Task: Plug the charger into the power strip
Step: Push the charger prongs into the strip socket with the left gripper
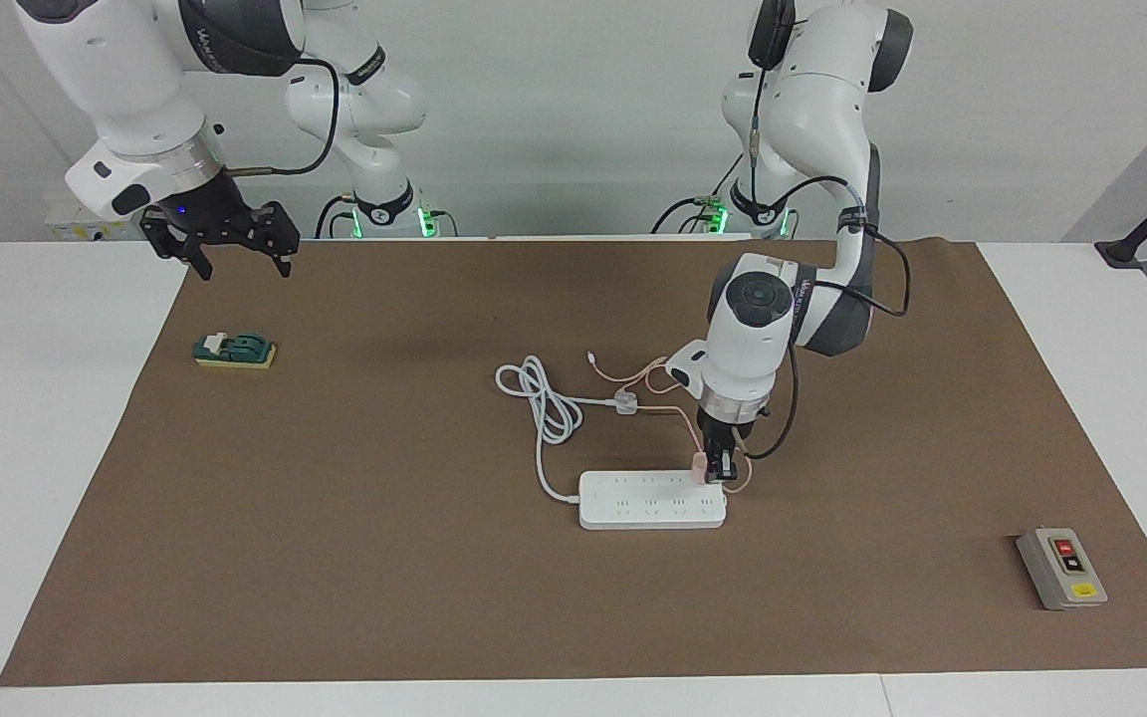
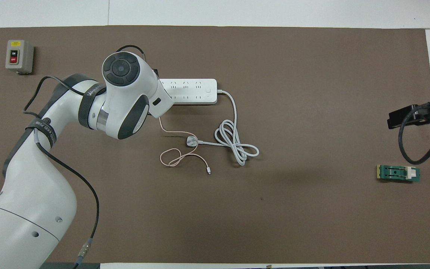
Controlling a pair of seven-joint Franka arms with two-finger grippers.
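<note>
White glossy arms (image 1: 793,329), dark grey joint bands, black cables, black pincers.

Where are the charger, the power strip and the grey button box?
charger (image 1: 698,467), facing view, pink cube body.
power strip (image 1: 648,503), facing view, top face with sockets.
grey button box (image 2: 19,56), overhead view, front face beside the buttons.

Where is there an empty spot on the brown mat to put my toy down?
Bare mat lies between the green switch block and the coiled white cord. It is crowded around the power strip, where the left tool holds the charger.
</note>
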